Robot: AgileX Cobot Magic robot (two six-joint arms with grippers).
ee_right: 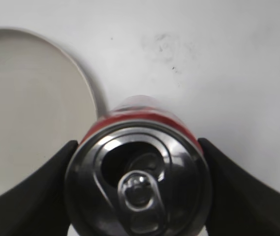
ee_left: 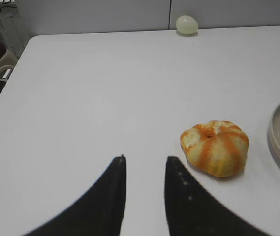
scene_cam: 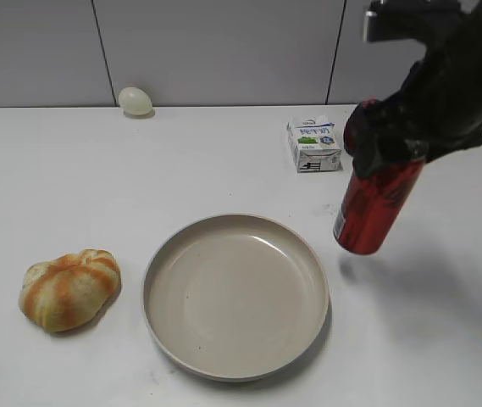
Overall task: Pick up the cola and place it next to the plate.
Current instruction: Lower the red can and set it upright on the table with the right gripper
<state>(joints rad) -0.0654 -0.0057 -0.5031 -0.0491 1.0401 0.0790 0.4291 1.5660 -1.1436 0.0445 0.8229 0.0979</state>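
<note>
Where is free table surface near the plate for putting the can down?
Bare table lies right of the plate, under the can held by the right gripper. Also free: between plate and bread, and the wide stretch below the egg. Tighter toward the carton.

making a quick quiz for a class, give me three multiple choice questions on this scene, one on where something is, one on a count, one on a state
1. Where is the egg?
A. at the table's far edge by the wall
B. inside the plate
C. on the milk carton

2. How many things lie in the plate?
A. two
B. none
C. one

3. What is the right gripper doing?
A. hanging open
B. pressing the bread
C. gripping the cola can above the table

Answers:
1 A, it sits at the back, apart from the milk carton.
2 B, the dish is bare.
3 C, its fingers clamp the can's top; the bread lies untouched, left of the plate.
</note>
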